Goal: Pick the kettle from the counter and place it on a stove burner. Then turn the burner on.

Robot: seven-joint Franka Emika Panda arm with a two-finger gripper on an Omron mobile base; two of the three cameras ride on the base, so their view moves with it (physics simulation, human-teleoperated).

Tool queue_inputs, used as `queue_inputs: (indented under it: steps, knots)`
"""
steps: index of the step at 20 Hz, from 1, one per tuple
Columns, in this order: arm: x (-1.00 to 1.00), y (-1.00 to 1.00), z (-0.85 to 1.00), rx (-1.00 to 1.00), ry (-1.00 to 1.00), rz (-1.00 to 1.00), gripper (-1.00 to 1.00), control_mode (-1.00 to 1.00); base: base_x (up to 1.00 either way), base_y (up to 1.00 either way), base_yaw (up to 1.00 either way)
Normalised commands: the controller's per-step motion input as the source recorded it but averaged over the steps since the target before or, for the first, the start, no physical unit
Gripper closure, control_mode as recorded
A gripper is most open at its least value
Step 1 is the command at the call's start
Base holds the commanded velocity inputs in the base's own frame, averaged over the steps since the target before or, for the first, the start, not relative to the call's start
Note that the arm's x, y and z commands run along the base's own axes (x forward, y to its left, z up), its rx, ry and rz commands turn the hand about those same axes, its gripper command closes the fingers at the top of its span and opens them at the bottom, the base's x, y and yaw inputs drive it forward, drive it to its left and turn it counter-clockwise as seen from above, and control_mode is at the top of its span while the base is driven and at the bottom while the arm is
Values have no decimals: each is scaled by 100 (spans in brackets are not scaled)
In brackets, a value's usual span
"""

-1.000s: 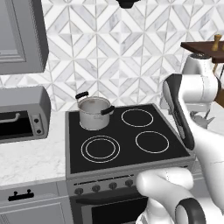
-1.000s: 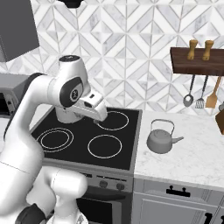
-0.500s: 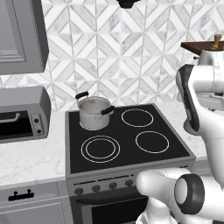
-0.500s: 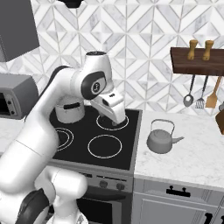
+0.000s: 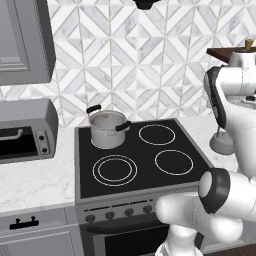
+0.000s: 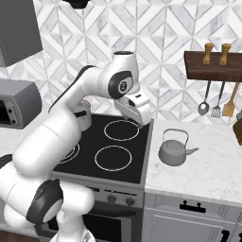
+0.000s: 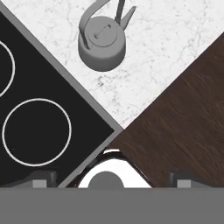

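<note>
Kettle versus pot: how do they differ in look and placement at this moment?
The kettle is small and squat with a thin arched top handle and a spout; the pot is larger, straight-sided, with two black side handles. The kettle sits on the counter right of the stove; the pot sits on the stove's back left burner. The pot is open-topped; the kettle is lidded. Both are grey metal and upright.

Even, bright, diffuse light with no clear source; the kettle casts no visible shadow on the counter just beside it; no glare on the stove; rendered edges slightly soft, undistorted.
</note>
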Motion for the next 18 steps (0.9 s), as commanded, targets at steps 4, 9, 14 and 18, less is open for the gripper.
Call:
queue_inputs:
  steps: [4,9,14,18]
  knots:
    - [15,-20,-33,-1,0,-5,-100,-100,0,0,0]
    - [10,-4,-41,-7,0,-1,-100,-100,0,0,0]
    - [23,0,-12,-3,0,0,-100,-100,0,0,0]
    - [37,-1,0,0,0,0,-100,-100,0,0,0]
